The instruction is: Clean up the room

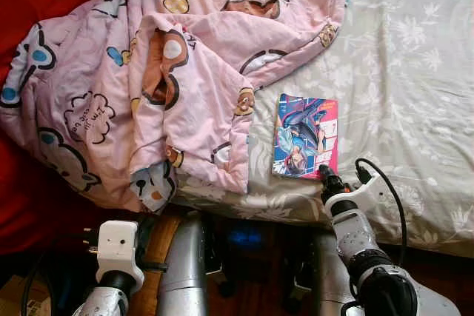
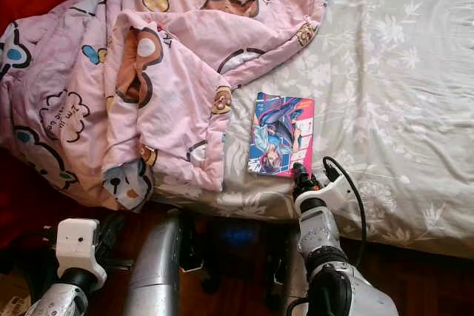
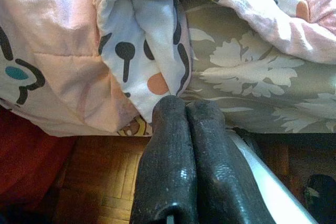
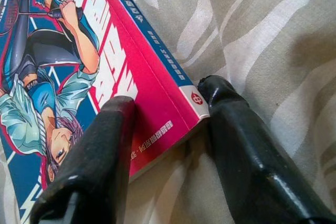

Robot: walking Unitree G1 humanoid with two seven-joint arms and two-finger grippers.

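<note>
Left eye view: a manga paperback (image 1: 305,136) lies flat on the bed (image 1: 415,72), on the grey floral sheet just beside the crumpled pink cartoon duvet (image 1: 148,72), which covers the bed's left half. Its long axis runs away from the robot, slightly tilted, with the near short edge close to the bed's front edge. The right gripper (image 1: 326,176) has its tip at the book's near right corner, so the right arm is plainly the nearer one. The left gripper's white wrist housing sits low by the bed's edge, below the duvet and well apart from the book.

Right eye view: the same layout. The cover is bright pink and blue with a drawn figure, glossy and unbent.

Left wrist view: the left gripper (image 3: 185,109) has its two fingers (image 3: 168,145) pressed together with nothing between them, pointing at the duvet's hanging hem above a wooden parquet floor (image 3: 105,182).

Right wrist view: the right gripper (image 4: 165,100) has its fingers (image 4: 105,145) apart, straddling the book's near corner. One finger lies over the cover and the other rests on the sheet beside the spine (image 4: 157,56). The corner sits between them but is not yet clamped. I judge that closing here would pinch only the corner, so pushing a little deeper looks wise.
</note>
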